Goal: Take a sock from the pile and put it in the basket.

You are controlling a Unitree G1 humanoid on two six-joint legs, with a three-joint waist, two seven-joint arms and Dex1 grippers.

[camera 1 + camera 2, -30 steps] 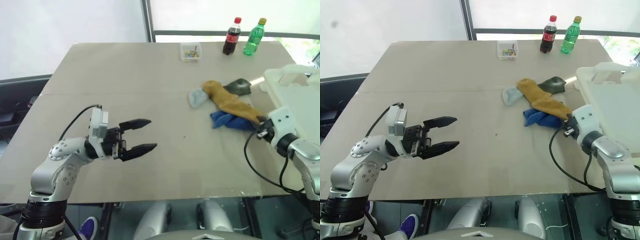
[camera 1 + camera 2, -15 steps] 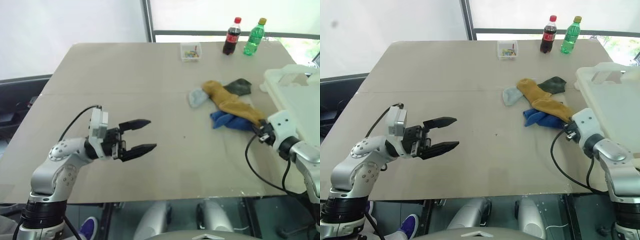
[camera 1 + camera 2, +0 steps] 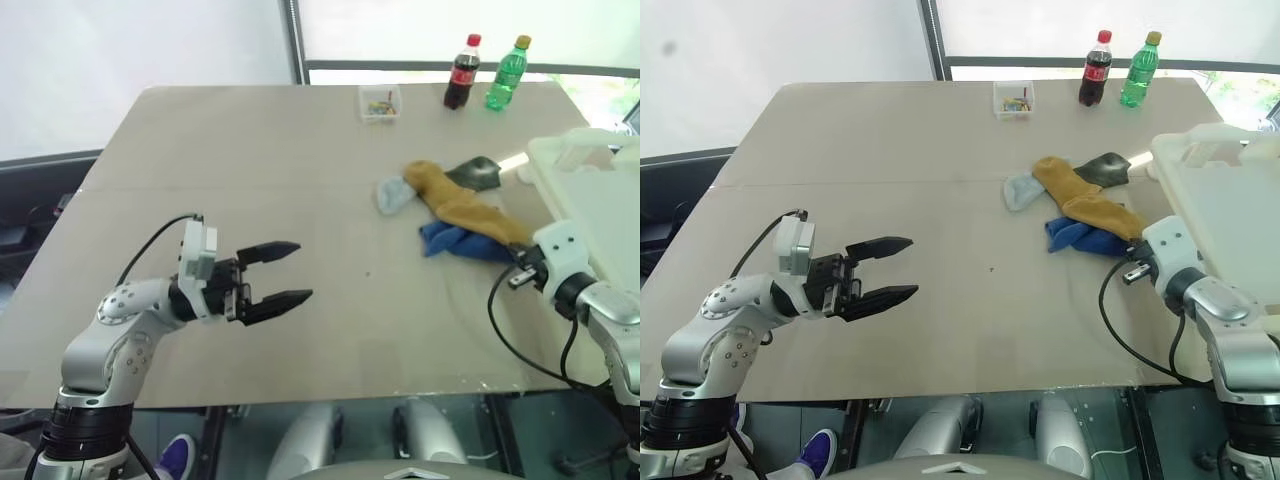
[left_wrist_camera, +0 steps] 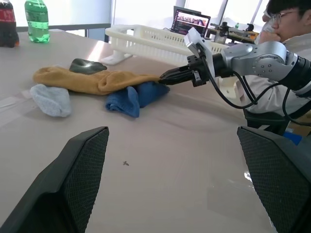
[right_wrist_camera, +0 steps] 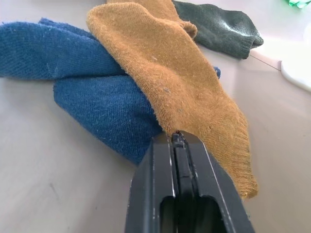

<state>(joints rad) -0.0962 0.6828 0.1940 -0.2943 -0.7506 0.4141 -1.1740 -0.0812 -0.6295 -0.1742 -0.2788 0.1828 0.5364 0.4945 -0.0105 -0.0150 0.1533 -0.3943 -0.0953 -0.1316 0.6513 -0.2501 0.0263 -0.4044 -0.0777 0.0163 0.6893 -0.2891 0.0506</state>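
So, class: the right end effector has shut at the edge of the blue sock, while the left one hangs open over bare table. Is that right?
Not quite. The right end effector has shut at the edge of the yellow sock, not the blue sock beside it; the right wrist view shows this. The left end effector does hang open over bare table.

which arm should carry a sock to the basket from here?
Right. The right gripper is shut at the edge of the sock pile, fingers meeting at the mustard-yellow sock, with the basket just beside that arm. The left gripper hangs open over bare table, well away from both.
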